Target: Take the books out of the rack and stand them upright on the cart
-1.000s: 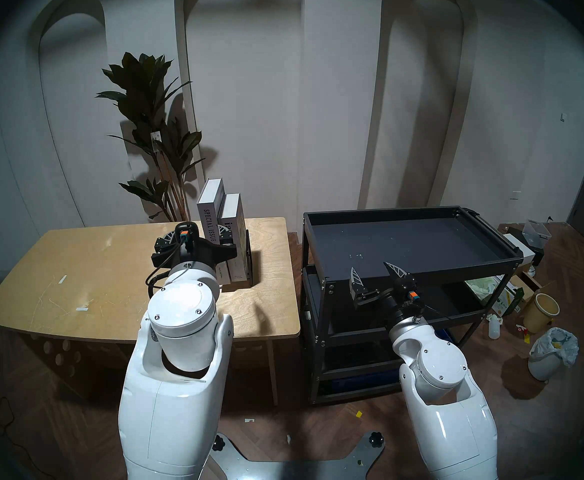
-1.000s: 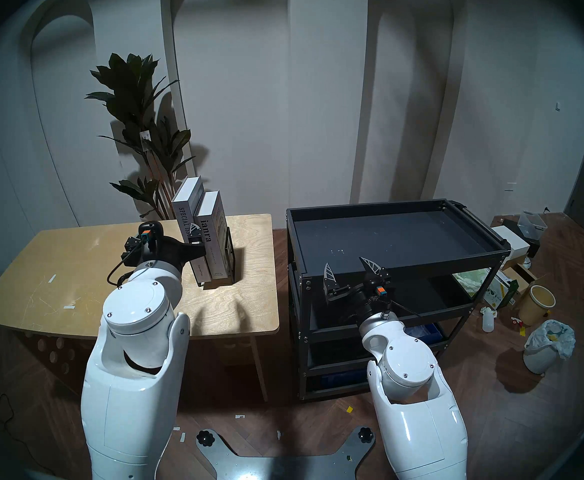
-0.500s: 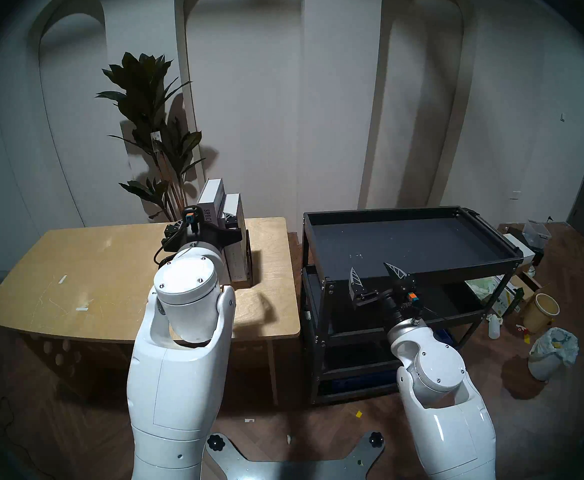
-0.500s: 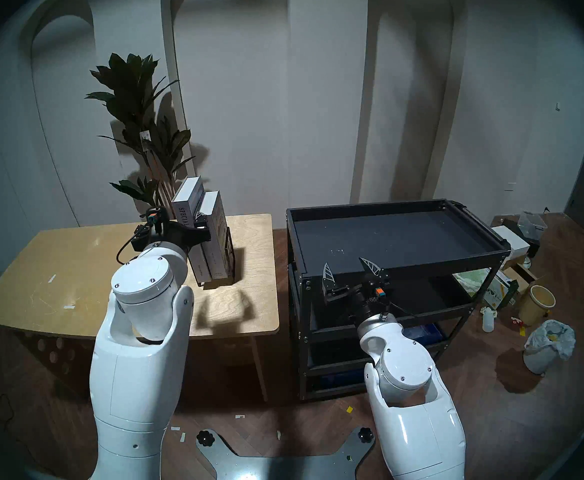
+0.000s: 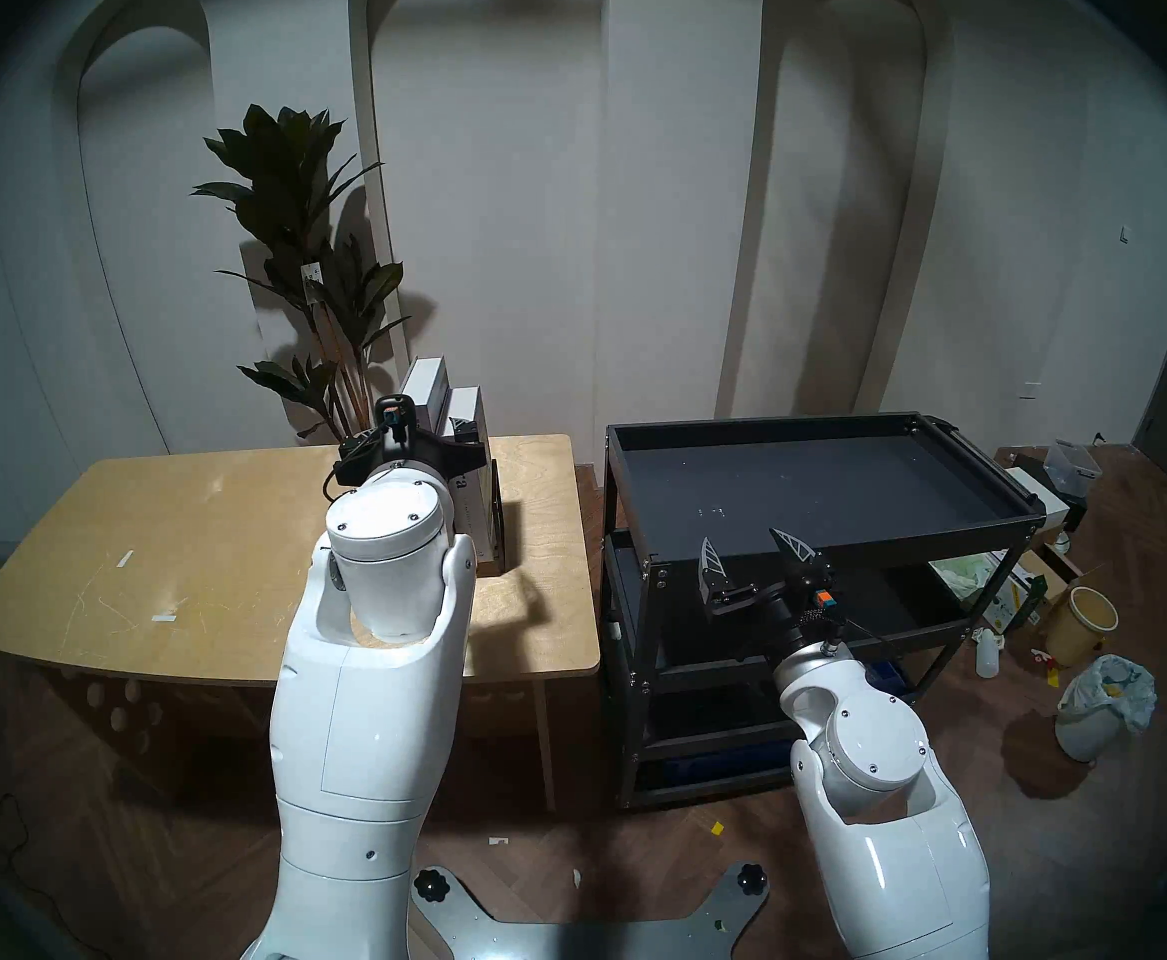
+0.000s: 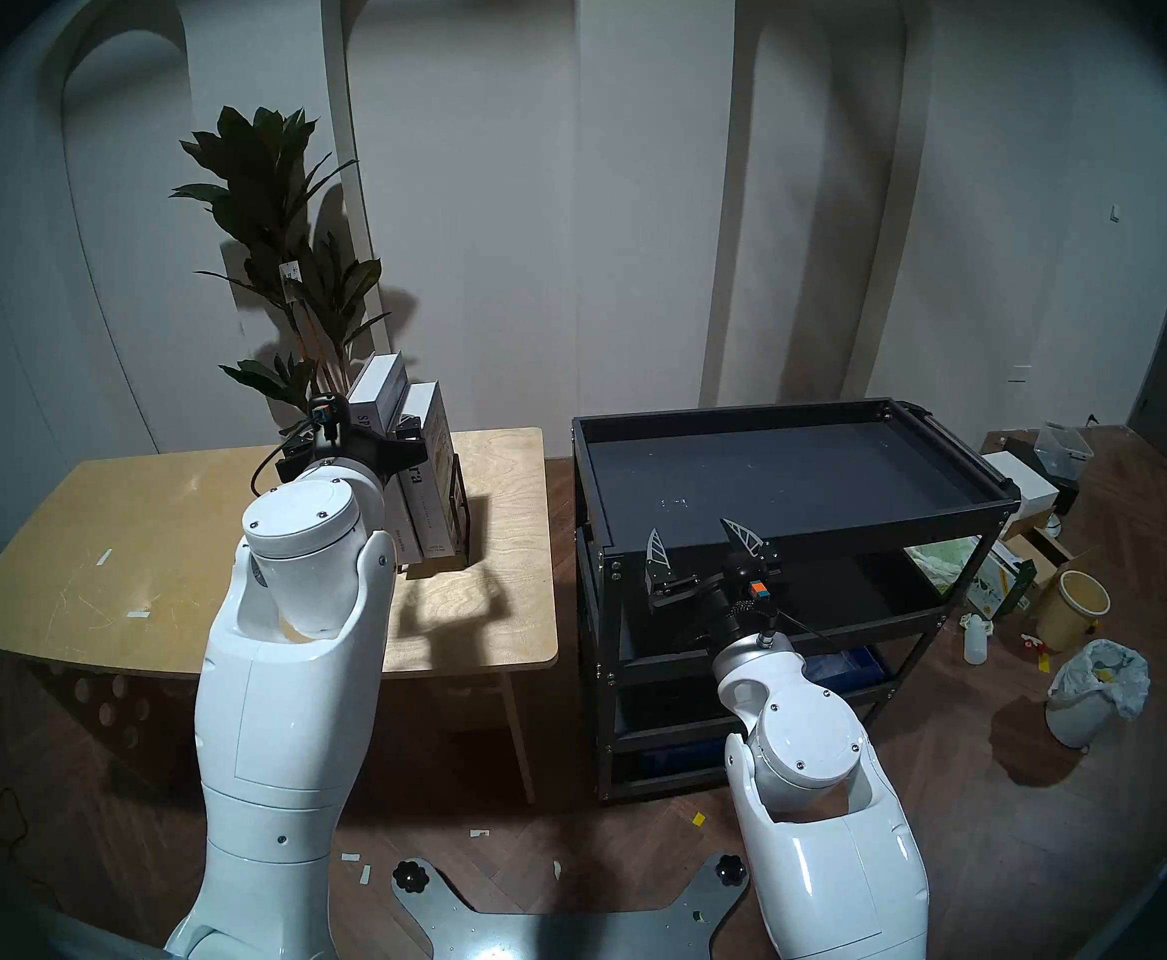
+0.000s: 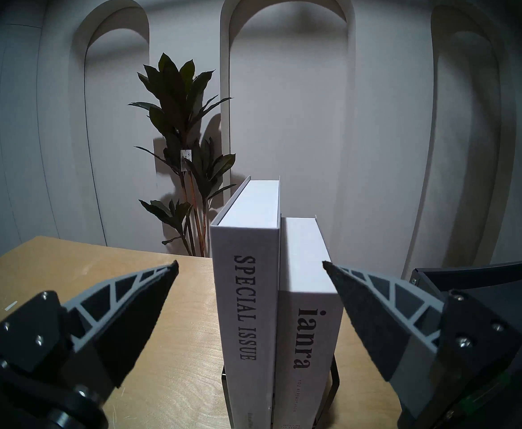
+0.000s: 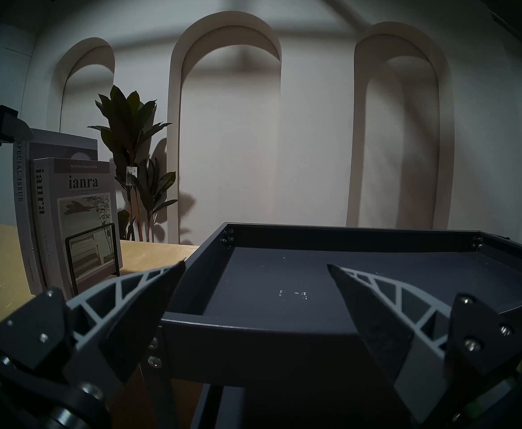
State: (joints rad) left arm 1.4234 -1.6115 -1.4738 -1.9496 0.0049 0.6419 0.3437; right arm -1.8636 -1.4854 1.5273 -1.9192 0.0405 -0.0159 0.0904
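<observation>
Two pale grey books stand side by side in a thin black wire rack (image 5: 497,515) on the wooden table: the taller "SPECIAL ISSUE" book (image 7: 244,295) on the left, the shorter "ianra" book (image 7: 309,326) on the right. My left gripper (image 7: 250,266) is open just before their spines, one finger on each side of the pair and near their tops, gripping nothing. In the head view it (image 5: 421,435) hides most of both spines. The black cart (image 5: 823,480) stands right of the table. My right gripper (image 5: 743,543) hangs open and empty at the front rim of the cart's top tray (image 8: 253,326).
A tall potted plant (image 5: 304,259) stands behind the wooden table (image 5: 186,557). On the floor to the right of the cart lie a beige bucket (image 5: 1079,622), a white bin with a bag (image 5: 1100,702) and boxes. The cart's lower shelves hold some items.
My left arm has reached forward, carrying its open gripper closer to the books' spines at about the same height. The right gripper has barely moved.
</observation>
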